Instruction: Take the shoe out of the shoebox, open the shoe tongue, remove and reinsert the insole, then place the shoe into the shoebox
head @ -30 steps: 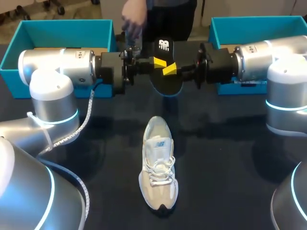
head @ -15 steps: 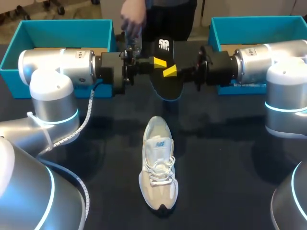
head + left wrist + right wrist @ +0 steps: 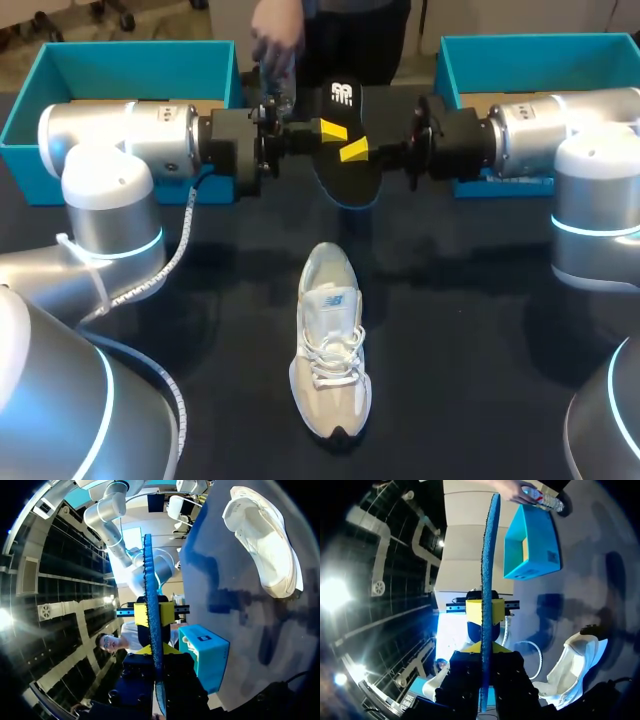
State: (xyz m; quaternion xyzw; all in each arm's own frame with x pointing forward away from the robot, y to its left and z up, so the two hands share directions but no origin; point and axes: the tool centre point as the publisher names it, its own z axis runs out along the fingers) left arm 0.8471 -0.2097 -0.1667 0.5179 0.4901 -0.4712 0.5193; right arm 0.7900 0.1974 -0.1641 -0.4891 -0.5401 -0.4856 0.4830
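A black insole (image 3: 345, 150) with a blue underside hangs on edge above the back middle of the table, held from both sides. My left gripper (image 3: 333, 130) is shut on one flank of it and my right gripper (image 3: 352, 149) on the other, their yellow tips facing each other. Each wrist view shows the insole (image 3: 150, 605) (image 3: 487, 555) as a thin blue edge rising from its own gripper (image 3: 155, 650) (image 3: 485, 647). The white and grey shoe (image 3: 328, 340) lies flat at the table's middle, toe toward the front edge, below and apart from both grippers.
A teal shoebox (image 3: 120, 70) stands at the back left behind my left arm, and a second teal box (image 3: 540, 60) at the back right. A person's hand (image 3: 275, 50) holds a clear bottle just behind the left gripper.
My right gripper's fingers have drawn together onto the insole. The left gripper, the insole and the shoe have stayed in place.
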